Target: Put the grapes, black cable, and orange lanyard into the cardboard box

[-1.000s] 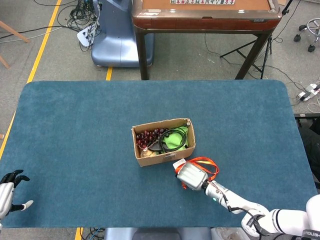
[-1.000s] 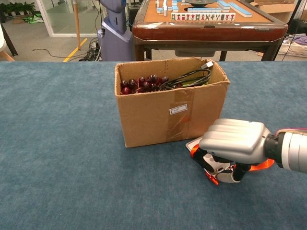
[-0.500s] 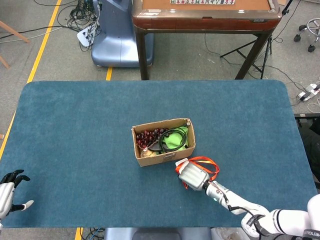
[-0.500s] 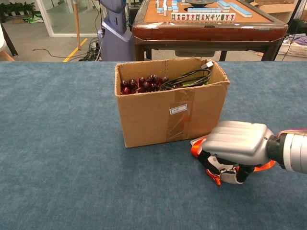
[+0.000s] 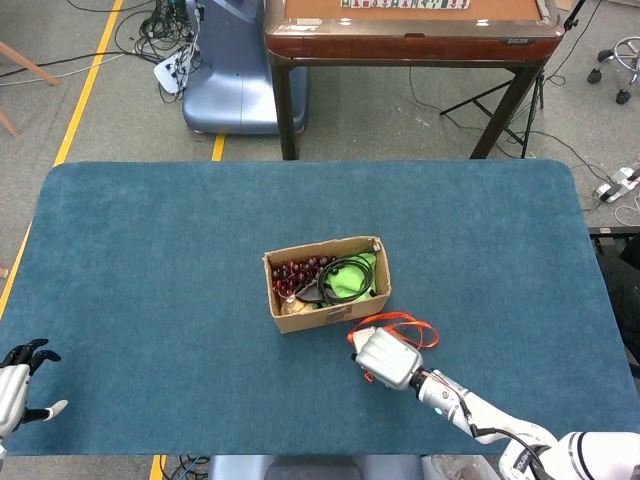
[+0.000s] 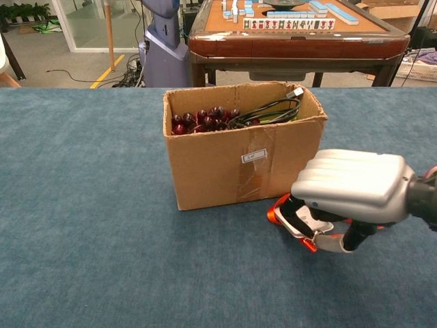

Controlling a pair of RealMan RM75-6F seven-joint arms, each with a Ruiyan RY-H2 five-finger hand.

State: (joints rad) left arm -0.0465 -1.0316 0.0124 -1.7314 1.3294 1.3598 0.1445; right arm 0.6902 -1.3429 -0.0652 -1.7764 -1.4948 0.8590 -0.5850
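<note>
The cardboard box (image 5: 326,298) (image 6: 225,164) stands mid-table with dark red grapes (image 5: 296,273) (image 6: 203,119) and the black cable (image 5: 339,277) (image 6: 268,110) inside. Just in front of its right corner my right hand (image 5: 385,357) (image 6: 349,193) grips the orange lanyard (image 5: 402,325) (image 6: 278,210) with its white badge, fingers curled around it, a little above the cloth. My left hand (image 5: 18,385) hovers over the table's near left corner, fingers apart and holding nothing.
The blue table cloth (image 5: 150,260) spreads wide around the box. Something green (image 5: 352,280) also lies in the box. Behind the table stand a wooden mahjong table (image 5: 410,30) (image 6: 293,34) and a blue robot base (image 5: 225,70).
My right hand has closed on the lanyard and lifted it slightly, pulling back from the box toward the near edge. The left hand has not moved.
</note>
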